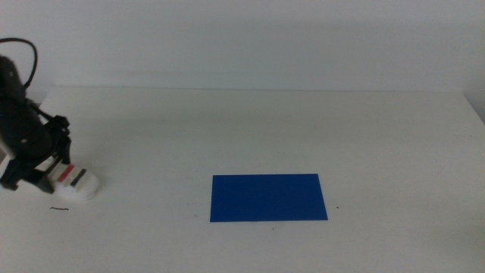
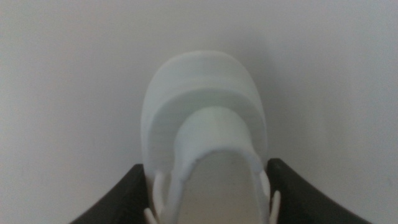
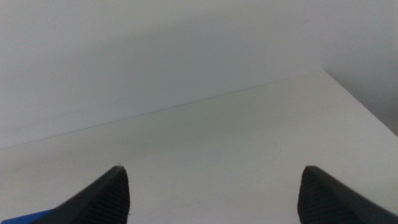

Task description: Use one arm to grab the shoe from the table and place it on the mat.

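Observation:
The white shoe (image 1: 78, 184) with a red strap is held just above the table (image 1: 265, 129) at the far left. The dark left arm reaches down over its heel end, and my left gripper (image 1: 54, 174) is on it. In the left wrist view the shoe (image 2: 205, 118) fills the space between the two dark jaws, which press against its sides; the left gripper (image 2: 206, 190) is shut on it. The shoe's sole is just off the table. The blue mat (image 1: 267, 197) lies flat at the front middle, well to the right of the shoe. My right gripper (image 3: 214, 186) is open and empty, outside the middle view.
A short dark mark (image 1: 59, 208) lies on the table just in front of the shoe. A corner of the blue mat (image 3: 18, 219) shows in the right wrist view. The table's far edge (image 1: 265, 91) meets a pale wall.

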Tool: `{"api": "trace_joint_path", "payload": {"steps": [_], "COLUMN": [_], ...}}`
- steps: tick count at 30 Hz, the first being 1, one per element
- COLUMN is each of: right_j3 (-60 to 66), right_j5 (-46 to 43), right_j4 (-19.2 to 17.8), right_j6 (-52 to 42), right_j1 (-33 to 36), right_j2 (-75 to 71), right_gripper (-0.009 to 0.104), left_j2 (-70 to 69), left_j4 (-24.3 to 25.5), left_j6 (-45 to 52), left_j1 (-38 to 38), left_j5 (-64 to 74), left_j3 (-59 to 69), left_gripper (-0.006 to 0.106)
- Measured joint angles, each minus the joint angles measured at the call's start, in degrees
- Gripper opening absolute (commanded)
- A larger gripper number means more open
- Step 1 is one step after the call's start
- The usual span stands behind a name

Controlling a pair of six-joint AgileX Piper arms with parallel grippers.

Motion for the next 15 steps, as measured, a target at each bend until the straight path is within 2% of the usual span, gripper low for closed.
{"api": "trace_joint_path", "payload": {"steps": [3,15], "right_j3": [0.00,0.00], "right_j5": [0.00,0.00], "right_j4": [0.00,0.00], "right_j6": [0.00,0.00], "right_j1": [0.00,0.00], "right_j2": [0.00,0.00], "right_gripper": [0.079,0.079], "left_j2": [-1.78,-0.55], "left_j4": [0.53,-0.88], "left_j6": [-3.71,-25.03], "left_j1": [-4.50,-32.34], "left_j5": [2.18,8.66], "left_j3": [-1.30,-15.50], "left_gripper": [-0.002,-0.002]}}
